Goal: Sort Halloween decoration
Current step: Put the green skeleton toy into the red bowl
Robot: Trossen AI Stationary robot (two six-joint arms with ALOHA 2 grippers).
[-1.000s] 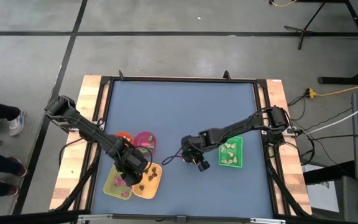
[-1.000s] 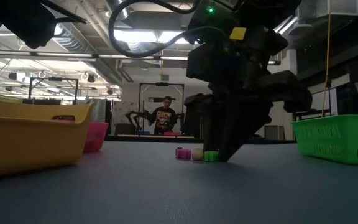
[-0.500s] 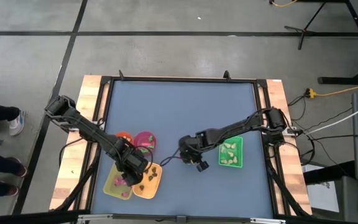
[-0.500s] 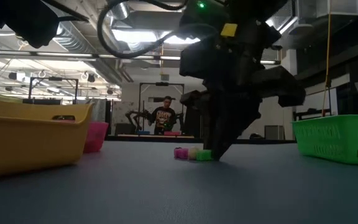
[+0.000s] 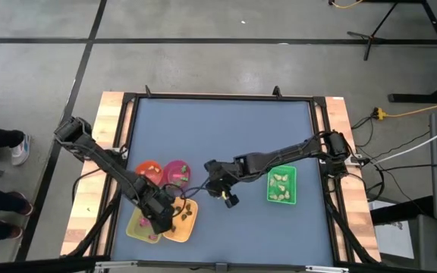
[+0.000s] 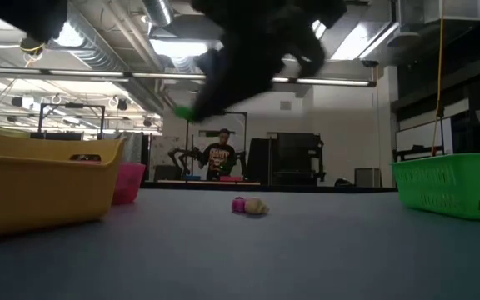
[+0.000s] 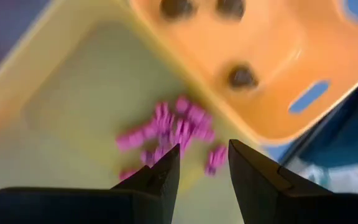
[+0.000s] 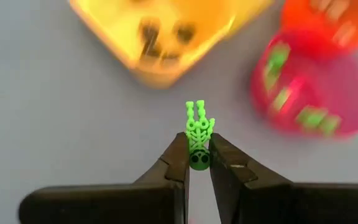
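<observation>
A: On the left, the left gripper (image 5: 158, 220) is hung over the yellow tray (image 7: 73, 118), jaws parted with nothing between them. A heap of magenta trinkets (image 7: 173, 134) is seen below, and dark ones (image 7: 241, 76) lie in the orange tray (image 7: 278, 68) beside it. Little risk is judged there unless the arm is lowered into the tray wall.

B: And further right?

A: The pink bowl (image 8: 303, 87) already holds green pieces, with the orange bowl (image 8: 328, 18) just to the left of it. The right gripper (image 8: 197, 158) is carried above the mat near the bowls, and a green skeleton (image 8: 197, 134) is pinched between its tips by the head only.

B: So what could go wrong?

A: With so small a hold, the skeleton could be twisted out or dropped short of a bowl. If it is released too early, it may land in the orange tray among the dark pieces, or bounce off a rim.

B: Anything left on the mat?

A: A magenta trinket (image 6: 239, 204) and a cream one (image 6: 257, 206) lie touching, mid-table. The green tray (image 5: 281, 186) at far right holds cream pieces.
</observation>
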